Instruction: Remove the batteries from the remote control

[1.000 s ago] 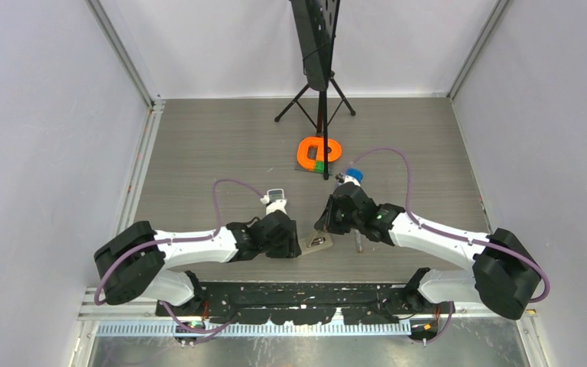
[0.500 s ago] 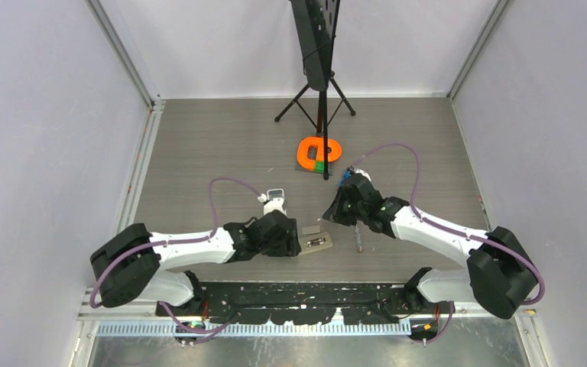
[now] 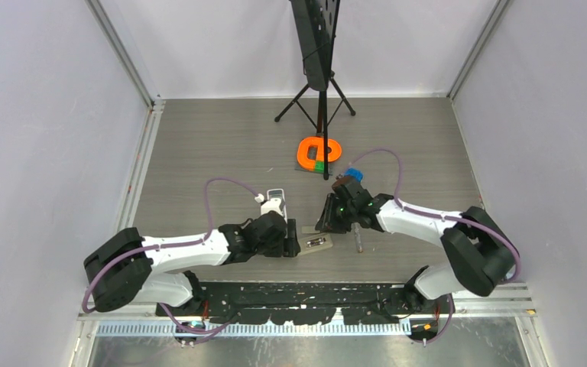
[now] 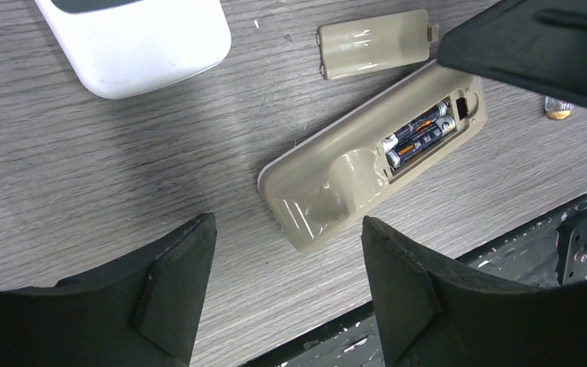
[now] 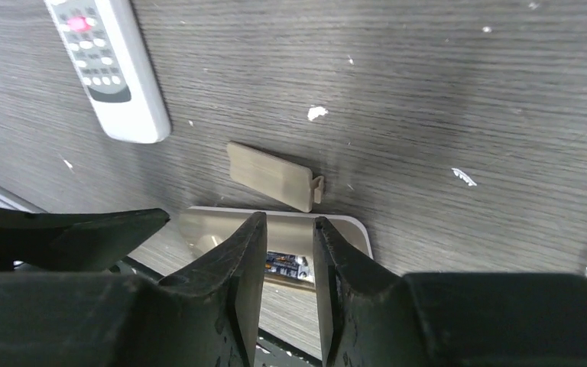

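Note:
A beige remote control (image 4: 336,180) lies face down on the table with its battery bay uncovered. Two dark batteries (image 4: 420,136) lie side by side in the bay. The loose beige cover (image 4: 374,43) lies just beyond it. My left gripper (image 4: 287,290) stands open just short of the remote's near end, with that end showing between its fingertips. My right gripper (image 5: 287,229) hovers over the bay end with its jaws a narrow gap apart and nothing in them; the batteries (image 5: 287,264) show through that gap. From above, the remote (image 3: 317,244) lies between the left gripper (image 3: 296,246) and the right gripper (image 3: 325,227).
A white remote (image 3: 274,203) with buttons lies just beyond my left gripper. A thin metal-tipped stick tool (image 3: 358,241) lies right of the beige remote. An orange ring (image 3: 319,151) and a black tripod stand (image 3: 322,99) are farther back. The table's front rail (image 4: 504,252) is close.
The right gripper swung away toward the back, came back over the remote and parted its jaws from shut. The left gripper opened wider and slid slightly off the remote.

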You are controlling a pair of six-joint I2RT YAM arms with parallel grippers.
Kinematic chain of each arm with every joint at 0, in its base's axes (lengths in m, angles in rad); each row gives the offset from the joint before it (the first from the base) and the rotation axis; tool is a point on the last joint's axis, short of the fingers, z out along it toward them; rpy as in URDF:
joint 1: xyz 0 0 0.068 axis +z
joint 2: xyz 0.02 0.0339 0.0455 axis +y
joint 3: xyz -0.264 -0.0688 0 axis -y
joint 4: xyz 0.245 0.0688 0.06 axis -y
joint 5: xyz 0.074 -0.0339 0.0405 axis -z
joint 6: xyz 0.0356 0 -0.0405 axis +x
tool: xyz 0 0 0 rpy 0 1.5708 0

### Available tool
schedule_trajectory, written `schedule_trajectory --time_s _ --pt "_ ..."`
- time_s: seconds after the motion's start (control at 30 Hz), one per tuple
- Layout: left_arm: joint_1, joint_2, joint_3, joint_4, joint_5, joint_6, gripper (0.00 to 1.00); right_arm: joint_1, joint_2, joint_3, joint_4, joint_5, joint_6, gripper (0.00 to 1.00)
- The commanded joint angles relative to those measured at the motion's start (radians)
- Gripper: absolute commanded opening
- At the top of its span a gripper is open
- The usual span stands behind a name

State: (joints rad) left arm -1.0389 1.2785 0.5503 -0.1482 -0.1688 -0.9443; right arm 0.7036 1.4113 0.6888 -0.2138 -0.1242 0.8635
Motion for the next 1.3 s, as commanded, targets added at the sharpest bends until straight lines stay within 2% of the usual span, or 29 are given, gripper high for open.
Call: schedule_trajectory --time_s 0.0,0.2,0.43,0.67,0.83,1.0,1.13,1.27 --pt "0.001 -0.016 0.002 0.005 -0.019 0.018 0.73 -0.003 0.071 0.057 0.047 -0.076 -0.025 0.34" --pt "0.001 -0.017 0.001 -0.005 -0.019 0.010 0.72 -0.001 0.212 0.135 0.028 -0.093 -0.051 0.34" --pt "0.001 -0.018 0.007 -0.012 -0.018 0.011 0.73 -0.001 0.208 0.123 0.071 -0.057 -0.020 0.34" --pt "0.001 -0.025 0.017 0.002 0.007 0.044 0.75 -0.001 0.004 0.110 -0.014 0.023 -0.074 0.37" --pt "0.000 -0.060 0.009 0.001 -0.014 0.056 0.79 -0.003 -0.231 0.048 -0.184 0.313 -0.101 0.42" --pt "0.001 -0.104 0.007 -0.005 -0.062 0.059 0.84 -0.003 -0.392 -0.042 -0.341 0.529 -0.019 0.42" --pt "0.000 -0.142 -0.001 -0.008 -0.112 0.046 0.98 -0.003 -0.492 -0.125 -0.370 0.548 0.054 0.42" --pt "0.001 -0.177 -0.008 -0.022 -0.156 0.034 1.00 -0.005 -0.538 -0.178 -0.371 0.527 0.071 0.43"
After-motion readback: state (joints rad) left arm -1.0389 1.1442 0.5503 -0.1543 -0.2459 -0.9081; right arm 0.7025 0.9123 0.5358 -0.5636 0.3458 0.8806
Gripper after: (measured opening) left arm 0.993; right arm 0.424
